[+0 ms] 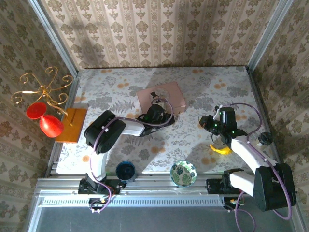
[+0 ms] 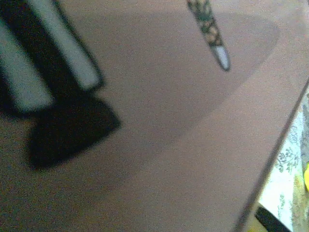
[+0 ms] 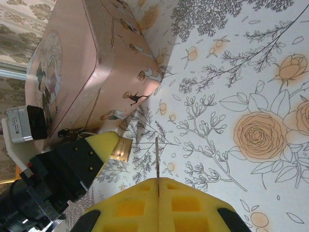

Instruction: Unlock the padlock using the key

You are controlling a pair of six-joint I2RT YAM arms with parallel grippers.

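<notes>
Padlock (image 3: 121, 150) by the opening jaws of the left gripper (image 3: 107, 144), just beside the one pink box (image 1: 161, 96), box wall close behind. Right gripper (image 3: 158, 181) with jaws together on one key (image 3: 157, 153), blade near the padlock but apart. One banana (image 1: 222, 150) beside the right arm. Two bowls near the arm bases: blue bowl (image 1: 126, 170), green bowl (image 1: 183, 173).

A pink box (image 1: 161, 98) is sitting mid-table on the flowered cloth (image 1: 116, 77). A blue cup (image 1: 126, 170) and a green patterned bowl (image 1: 183, 173) are standing at the near edge. A banana (image 1: 220, 149) is lying to the right (partly hidden), and an orange board (image 1: 71, 124) is resting at the left edge.
</notes>
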